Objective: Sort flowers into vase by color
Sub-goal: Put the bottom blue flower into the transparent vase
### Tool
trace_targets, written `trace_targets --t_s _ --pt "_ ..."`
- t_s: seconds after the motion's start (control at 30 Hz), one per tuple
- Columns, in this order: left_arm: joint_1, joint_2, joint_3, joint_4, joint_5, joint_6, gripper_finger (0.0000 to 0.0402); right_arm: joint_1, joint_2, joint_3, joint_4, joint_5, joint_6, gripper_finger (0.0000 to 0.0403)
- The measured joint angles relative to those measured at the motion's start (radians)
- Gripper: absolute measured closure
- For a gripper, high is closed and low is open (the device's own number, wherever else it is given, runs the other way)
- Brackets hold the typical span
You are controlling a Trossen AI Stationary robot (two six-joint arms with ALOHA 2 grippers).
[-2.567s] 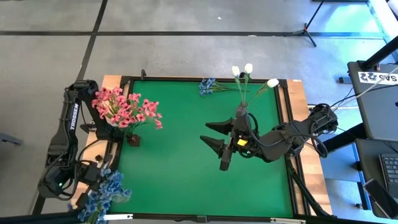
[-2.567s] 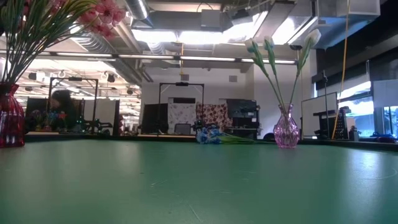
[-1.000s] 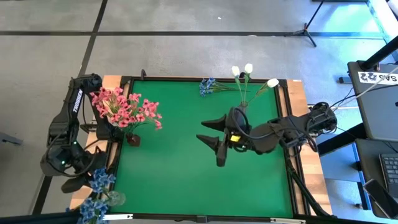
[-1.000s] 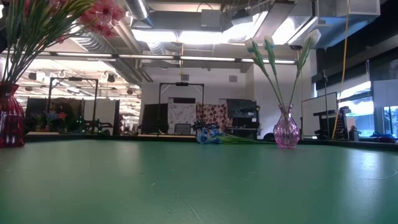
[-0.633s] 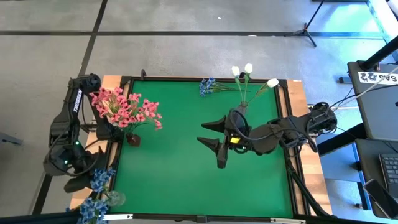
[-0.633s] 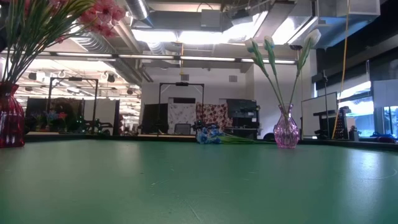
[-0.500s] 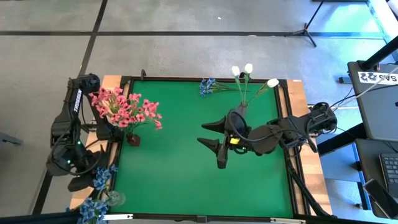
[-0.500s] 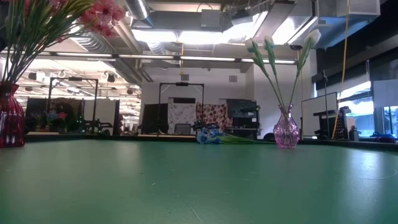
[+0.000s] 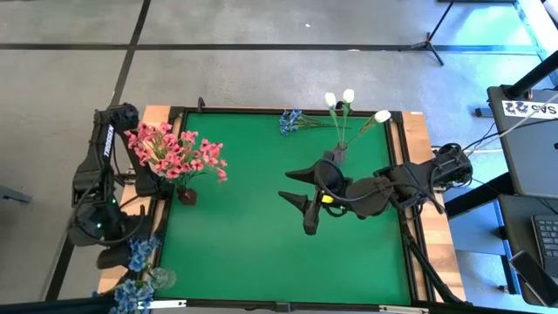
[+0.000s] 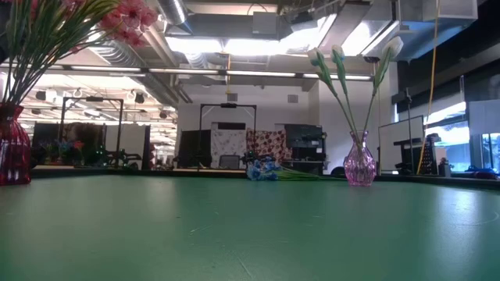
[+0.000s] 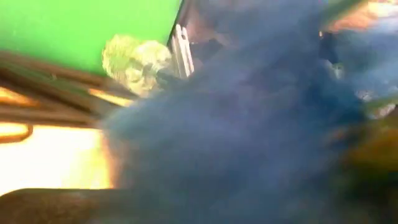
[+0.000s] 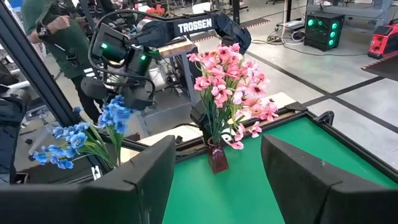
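Left claw (image 9: pixel 131 253) sits off the lower left corner of the green counter (image 9: pixel 261 235), over the wooden edge strip. It is part open around a blue sprig (image 9: pixel 139 251) whose blossoms show just beside it; more blue blossoms (image 9: pixel 129 292) stand in a clear vase (image 9: pixel 161 279) at the frame's lower left. Compared with the earliest high frame, the left arm has swung back: the blue cluster then hung lower and broader at the corner, and the arm's elbow now stands higher along the left edge. In the left wrist view, blue petals (image 11: pixel 249 124) fill nearly everything, with the clear vase rim (image 11: pixel 134 59) beside the green.

Right claw (image 9: pixel 301 201) hovers over the middle of the counter, fingers spread wide apart and holding nothing. It has sunk slightly since the earliest frame, barely at all in the last second. In its wrist view the two dark fingers (image 12: pixel 140 180) frame the far side of the counter.

Pink flowers (image 9: pixel 174 153) stand in a dark red vase (image 9: pixel 187 195) at centre left, unmoved. White buds (image 9: pixel 349 100) stand in a pink glass vase (image 10: pixel 359 164) at upper right, unmoved. One loose blue sprig (image 9: pixel 292 122) lies flat on the counter at the top edge, just left of that vase, same as before.

A person (image 12: pixel 56 37) stands in the room behind the left arm.
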State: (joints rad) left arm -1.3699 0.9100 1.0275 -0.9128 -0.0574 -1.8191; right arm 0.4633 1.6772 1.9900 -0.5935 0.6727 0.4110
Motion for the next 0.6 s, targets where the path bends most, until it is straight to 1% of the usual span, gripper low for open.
trace_targets --t_s 0.13,0.27,0.33,0.47,0.53,0.6 --pt "0.023 0.0 0.0 -0.025 0.031 -0.083 0.0245 0.0 0.0 0.0 -0.041 0.0 -0.022 0.0166" --pt "0.047 0.0 0.0 0.012 0.107 -0.142 0.0229 0.001 0.0 0.0 -0.116 -0.011 -0.024 0.0166" --pt "0.057 0.0 0.0 0.038 0.119 -0.182 0.0226 0.001 0.0 -0.001 -0.148 -0.01 -0.024 0.0166" --pt "0.07 0.0 0.0 0.04 0.128 -0.262 0.0225 0.001 0.0 -0.015 -0.158 0.015 -0.024 0.0166" --pt "0.078 0.0 0.0 0.054 0.137 -0.305 0.0225 0.001 0.0 -0.023 -0.158 0.011 -0.024 0.0166" --pt "0.083 -0.002 0.0 0.076 0.172 -0.373 0.0225 0.001 -0.001 -0.034 -0.159 -0.01 -0.024 0.0166"
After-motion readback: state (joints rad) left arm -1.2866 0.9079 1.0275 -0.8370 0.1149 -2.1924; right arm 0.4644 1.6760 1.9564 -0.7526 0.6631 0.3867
